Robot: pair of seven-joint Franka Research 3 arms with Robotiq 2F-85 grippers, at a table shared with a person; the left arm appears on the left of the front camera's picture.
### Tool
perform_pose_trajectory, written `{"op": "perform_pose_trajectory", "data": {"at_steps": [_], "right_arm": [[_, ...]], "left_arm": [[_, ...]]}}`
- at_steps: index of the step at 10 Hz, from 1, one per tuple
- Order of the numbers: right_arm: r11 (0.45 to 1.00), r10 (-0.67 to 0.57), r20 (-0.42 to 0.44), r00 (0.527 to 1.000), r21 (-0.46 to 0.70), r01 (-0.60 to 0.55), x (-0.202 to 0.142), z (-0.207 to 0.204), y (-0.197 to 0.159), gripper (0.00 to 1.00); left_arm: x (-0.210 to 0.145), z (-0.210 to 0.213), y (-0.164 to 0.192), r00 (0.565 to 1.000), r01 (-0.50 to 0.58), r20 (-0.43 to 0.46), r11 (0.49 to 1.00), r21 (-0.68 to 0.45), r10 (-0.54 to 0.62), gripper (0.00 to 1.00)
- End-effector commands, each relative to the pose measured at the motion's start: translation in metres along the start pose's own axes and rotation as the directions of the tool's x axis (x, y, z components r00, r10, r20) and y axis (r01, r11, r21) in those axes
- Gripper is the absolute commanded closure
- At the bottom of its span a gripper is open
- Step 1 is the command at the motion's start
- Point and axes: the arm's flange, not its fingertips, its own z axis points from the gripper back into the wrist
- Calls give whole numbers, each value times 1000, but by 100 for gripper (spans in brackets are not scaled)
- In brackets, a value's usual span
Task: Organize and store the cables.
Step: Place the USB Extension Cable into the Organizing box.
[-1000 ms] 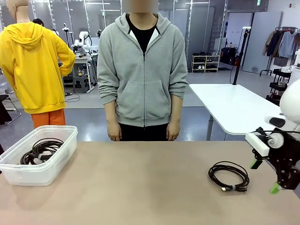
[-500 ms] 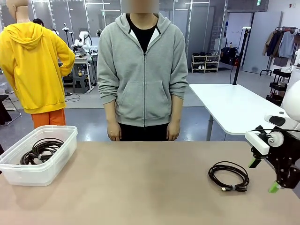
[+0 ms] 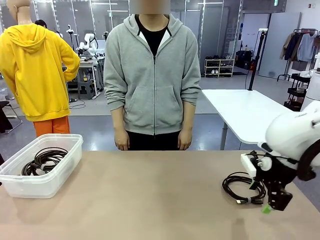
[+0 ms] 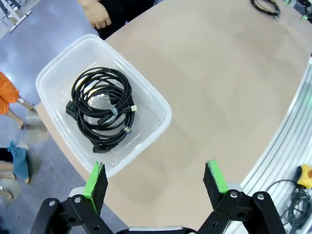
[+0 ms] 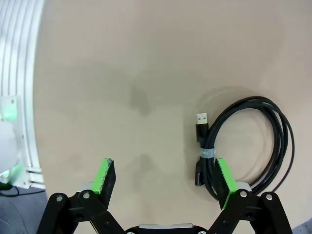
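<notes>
One black cable (image 3: 243,187) lies coiled on the tan table (image 3: 150,200) at the right, with a small plug end toward me. My right gripper (image 3: 260,196) hangs open just above the coil's right side. In the right wrist view the coil (image 5: 246,141) lies to the right, its taped bundle beside the right pad (image 5: 225,181), and my right gripper (image 5: 165,178) holds nothing. Several more coiled cables (image 4: 102,111) rest in a clear plastic bin (image 4: 161,105) at the table's left (image 3: 42,167). My left gripper (image 4: 156,178) stands open, high above the table near the bin.
A person in a grey hoodie (image 3: 152,75) stands at the far edge, hands (image 3: 121,142) down at the sides. In the left wrist view the table's rounded edge and a metal rail (image 4: 287,126) run along the right. A white table (image 3: 245,112) stands behind on the right.
My right arm has swung in from the table's right edge, leftward and down, bringing its open gripper over the coil. The coil, bin and person have not moved.
</notes>
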Motion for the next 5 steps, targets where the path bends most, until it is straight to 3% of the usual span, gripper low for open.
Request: {"op": "perform_pose_trajectory", "data": {"at_steps": [1,5], "right_arm": [[996,-84,-49,995,-37,82,7,-18,-17,0],[993,-107,-113,988,-68,99,1,-49,-36,0]], "left_arm": [[2,2,0,1000,-10,-9,1000,-1,10,0],[2,2,0,1000,-10,-9,1000,-1,10,0]]}}
